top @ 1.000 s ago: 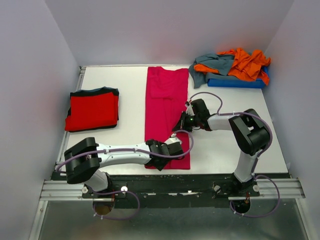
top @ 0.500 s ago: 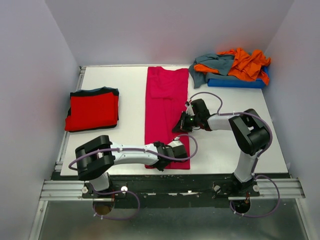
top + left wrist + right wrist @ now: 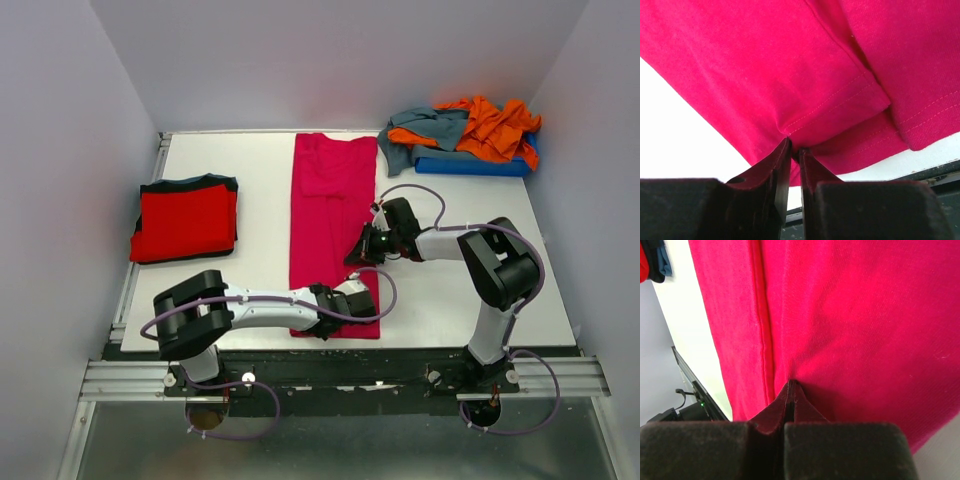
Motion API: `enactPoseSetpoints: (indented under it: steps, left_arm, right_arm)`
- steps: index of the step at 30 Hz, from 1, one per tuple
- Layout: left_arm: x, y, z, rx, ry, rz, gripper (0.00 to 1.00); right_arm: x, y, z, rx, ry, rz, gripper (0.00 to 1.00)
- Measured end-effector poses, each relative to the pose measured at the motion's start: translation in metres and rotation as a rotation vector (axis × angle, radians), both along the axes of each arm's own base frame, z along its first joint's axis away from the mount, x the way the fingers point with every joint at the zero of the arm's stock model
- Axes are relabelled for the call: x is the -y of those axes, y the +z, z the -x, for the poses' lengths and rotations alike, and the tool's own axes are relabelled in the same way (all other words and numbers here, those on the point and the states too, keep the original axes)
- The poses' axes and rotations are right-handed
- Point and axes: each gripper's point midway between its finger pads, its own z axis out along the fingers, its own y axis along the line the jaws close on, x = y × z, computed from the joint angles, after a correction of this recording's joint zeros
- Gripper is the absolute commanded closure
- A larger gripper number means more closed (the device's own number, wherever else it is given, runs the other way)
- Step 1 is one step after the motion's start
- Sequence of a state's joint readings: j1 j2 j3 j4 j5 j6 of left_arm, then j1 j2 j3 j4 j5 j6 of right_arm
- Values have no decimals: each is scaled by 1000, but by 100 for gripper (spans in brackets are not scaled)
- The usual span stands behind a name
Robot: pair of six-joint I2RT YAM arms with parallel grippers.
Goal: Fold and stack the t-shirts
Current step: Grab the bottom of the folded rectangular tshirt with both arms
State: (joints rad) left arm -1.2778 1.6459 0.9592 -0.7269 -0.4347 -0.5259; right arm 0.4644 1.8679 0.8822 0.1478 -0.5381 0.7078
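The left arm lies low along the bottom edge of the worktop (image 3: 262,190), reaching right. Its left gripper (image 3: 795,146) sits at the lower left corner of the magenta t-shirt (image 3: 325,200), which lies lengthwise at frame centre, and its nearly closed jaws pinch the hem. The right arm bends leftward. Its right gripper (image 3: 791,384) is clenched on the shirt's surface, mid-length.
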Motion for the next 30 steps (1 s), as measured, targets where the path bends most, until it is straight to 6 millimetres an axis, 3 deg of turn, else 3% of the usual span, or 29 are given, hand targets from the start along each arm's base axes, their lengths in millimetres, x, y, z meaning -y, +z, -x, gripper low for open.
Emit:
enactPoseSetpoints:
  steps: [2,3,15,24,25,27,30]
  left_arm:
    - [1,-2,0,-1,3,-5,97]
    - [1,-2,0,-1,4,-6,100]
    - [-2,7,12,3,-26,-77,100]
    - [-23,-7,30,-28,-79,-242,100]
    - [-24,-7,31,-28,-80,-247,96]
    - [-24,-7,31,-28,-81,-249,67]
    - [-23,-4,30,-26,-79,-247,48]
  right_arm:
    - [0,0,0,0,0,-1,99]
    - [0,0,0,-1,0,0,99]
    - [0,0,-1,-16,-3,-3,99]
    - [0,-1,-1,-33,-4,-9,99]
    - [0,-1,-1,-34,-5,-9,99]
    - [0,-1,-1,-35,-5,-9,99]
    - [0,-1,-1,-35,-5,-10,99]
